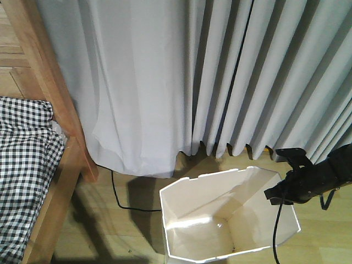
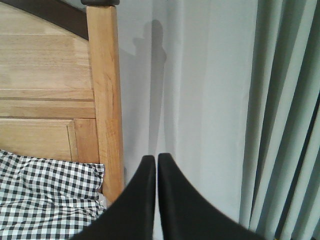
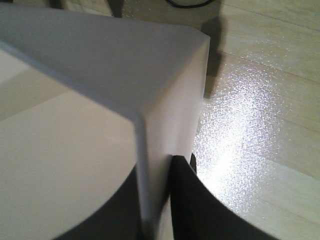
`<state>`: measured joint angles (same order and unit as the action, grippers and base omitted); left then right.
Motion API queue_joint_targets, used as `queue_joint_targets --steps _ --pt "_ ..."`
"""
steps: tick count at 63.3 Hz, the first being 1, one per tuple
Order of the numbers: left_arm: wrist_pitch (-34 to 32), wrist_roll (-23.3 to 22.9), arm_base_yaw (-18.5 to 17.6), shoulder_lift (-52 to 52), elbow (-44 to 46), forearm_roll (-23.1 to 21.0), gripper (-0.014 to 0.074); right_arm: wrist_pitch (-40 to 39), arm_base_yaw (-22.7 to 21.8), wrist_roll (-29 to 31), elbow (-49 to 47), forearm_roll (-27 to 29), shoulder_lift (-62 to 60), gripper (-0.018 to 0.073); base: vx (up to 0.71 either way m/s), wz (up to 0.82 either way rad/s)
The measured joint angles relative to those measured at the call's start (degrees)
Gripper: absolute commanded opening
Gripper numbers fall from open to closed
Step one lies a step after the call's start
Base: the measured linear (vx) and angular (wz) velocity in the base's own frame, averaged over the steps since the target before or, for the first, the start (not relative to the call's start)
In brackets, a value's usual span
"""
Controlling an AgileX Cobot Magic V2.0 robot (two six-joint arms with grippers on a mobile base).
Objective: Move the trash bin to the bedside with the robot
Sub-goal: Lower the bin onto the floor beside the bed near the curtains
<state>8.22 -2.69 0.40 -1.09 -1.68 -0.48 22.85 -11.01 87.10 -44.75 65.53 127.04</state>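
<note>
Right pincer (image 3: 157, 165): clamped on the wall of the trash bin (image 1: 231, 212) at its rim, one finger inside, one outside. Left pincer (image 2: 154, 157): fingers pressed together, gripping nothing. The trash bin stands upright on the floor (image 1: 110, 231), near the bed (image 1: 69, 118) but apart from it, on the side away from the checked cover (image 1: 25, 165). A curtain (image 1: 192, 82) hangs behind both.

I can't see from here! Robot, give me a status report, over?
Left gripper shut, empty. Right gripper clamped on trash bin rim. Bin upright, apart from bed. Black cable on floor between them.
</note>
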Motion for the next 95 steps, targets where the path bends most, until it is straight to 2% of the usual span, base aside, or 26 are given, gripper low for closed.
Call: queue_joint_targets --steps 56,67,78,95 --pt "0.0 0.0 0.0 0.0 0.0 0.0 -0.0006 -0.2 0.0 0.2 0.0 -0.2 0.0 -0.0006 0.00 0.00" --pt "0.0 0.0 0.0 0.0 0.0 0.0 -0.0006 -0.9 0.0 0.2 -0.1 1.8 0.1 -0.0006 0.00 0.00" --pt "0.0 0.0 0.0 0.0 0.0 0.0 -0.0006 -1.0 0.0 -0.2 -4.8 4.8 3.2 -0.0006 0.00 0.00" --pt "0.0 0.0 0.0 0.0 0.0 0.0 -0.0006 -0.6 0.0 -4.1 -15.1 7.3 10.7 -0.0004 0.00 0.00"
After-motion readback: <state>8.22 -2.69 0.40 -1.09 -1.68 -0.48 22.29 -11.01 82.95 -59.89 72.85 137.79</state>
